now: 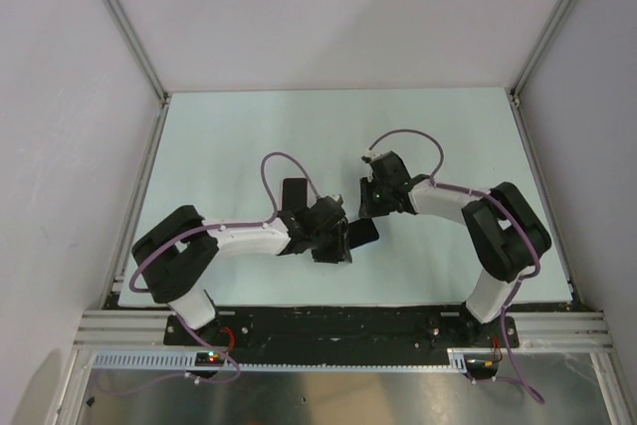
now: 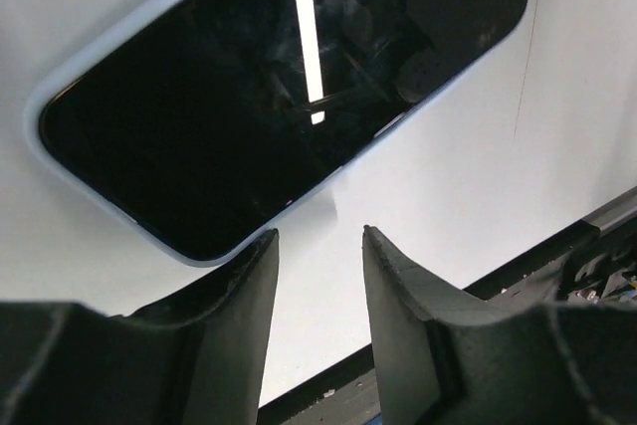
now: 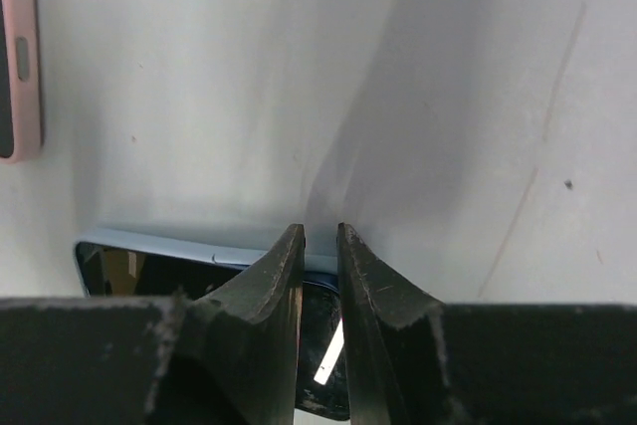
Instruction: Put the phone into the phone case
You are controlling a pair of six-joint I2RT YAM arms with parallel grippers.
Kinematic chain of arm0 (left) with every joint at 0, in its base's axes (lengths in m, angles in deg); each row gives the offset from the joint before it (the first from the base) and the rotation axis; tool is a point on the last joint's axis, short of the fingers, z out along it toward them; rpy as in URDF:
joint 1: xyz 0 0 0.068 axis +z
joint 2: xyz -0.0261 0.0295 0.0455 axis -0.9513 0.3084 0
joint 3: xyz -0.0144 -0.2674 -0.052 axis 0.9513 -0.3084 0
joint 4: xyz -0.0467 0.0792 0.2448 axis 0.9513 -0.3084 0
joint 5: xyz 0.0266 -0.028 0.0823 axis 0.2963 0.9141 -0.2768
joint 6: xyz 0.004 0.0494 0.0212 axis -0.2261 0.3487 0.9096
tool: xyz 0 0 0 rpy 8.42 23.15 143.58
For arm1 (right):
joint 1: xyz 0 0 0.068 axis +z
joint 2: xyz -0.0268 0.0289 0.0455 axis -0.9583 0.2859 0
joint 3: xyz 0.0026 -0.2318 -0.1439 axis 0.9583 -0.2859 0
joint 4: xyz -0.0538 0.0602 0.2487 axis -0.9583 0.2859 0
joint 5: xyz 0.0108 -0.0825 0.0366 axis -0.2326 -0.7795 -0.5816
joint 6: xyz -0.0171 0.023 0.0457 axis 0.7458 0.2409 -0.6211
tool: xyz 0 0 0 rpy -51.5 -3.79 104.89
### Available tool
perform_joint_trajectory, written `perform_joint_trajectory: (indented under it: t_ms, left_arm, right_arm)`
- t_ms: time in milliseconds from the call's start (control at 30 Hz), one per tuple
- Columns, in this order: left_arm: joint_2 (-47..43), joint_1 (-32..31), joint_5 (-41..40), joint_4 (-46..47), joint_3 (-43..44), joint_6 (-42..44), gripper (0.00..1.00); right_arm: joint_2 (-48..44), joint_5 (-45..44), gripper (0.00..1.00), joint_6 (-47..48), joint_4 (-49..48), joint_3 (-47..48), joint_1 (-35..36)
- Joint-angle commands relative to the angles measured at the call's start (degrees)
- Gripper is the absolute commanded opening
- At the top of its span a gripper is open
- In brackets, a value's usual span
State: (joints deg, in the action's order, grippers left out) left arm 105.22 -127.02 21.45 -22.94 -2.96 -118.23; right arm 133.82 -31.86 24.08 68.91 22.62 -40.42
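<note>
White tabletop (image 1: 249,136) shows us the glossy black phone (image 2: 259,97) seemingly seated in its pale-blue case (image 3: 169,239), left gripper (image 2: 318,236) and right gripper (image 3: 319,231) parted, empty.

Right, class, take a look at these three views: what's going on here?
Two robot arms meet over a phone lying screen up on the table. The left gripper is open just beside it and holds nothing. The right gripper, its fingers almost together, is at the phone's pale blue edge; whether it touches the phone is unclear. A pink item, likely a case, lies apart from the phone.
</note>
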Motion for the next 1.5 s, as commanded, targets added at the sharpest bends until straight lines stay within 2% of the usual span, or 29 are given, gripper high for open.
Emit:
perform_joint_trajectory:
  t_ms: [0, 200, 533, 1033, 1233, 1467]
  left_arm:
    - [2.1, 5.0, -6.9, 0.0, -1.3, 3.3, 0.46]
    - [5.1, 8.8, -6.7, -0.1, 1.7, 5.0, 0.46]
    - [9.1, 12.7, -8.1, -1.6, 7.6, 7.2, 0.46]
    - [11.9, 18.5, -9.0, -5.1, 14.1, 11.4, 0.46]
    - [11.5, 19.1, -7.5, -5.5, 14.2, 12.3, 0.46]
    - [4.9, 17.6, -6.4, -5.4, 11.3, 13.0, 0.46]
  right_arm:
    - [-4.7, 0.0, 0.24, -2.5, 4.6, -6.0, 0.1]
    - [-9.7, -2.3, 0.24, -6.4, 4.2, -11.8, -0.9]
    - [-15.4, -1.5, 0.24, -11.4, 1.4, -18.9, -1.3]
    - [-17.4, -0.7, 0.24, -14.6, -0.4, -20.1, 1.5]
    - [-17.4, -1.2, 0.24, -15.4, -0.9, -20.1, 1.7]
    - [-21.5, -3.8, 0.25, -15.2, -0.2, -20.1, -0.6]
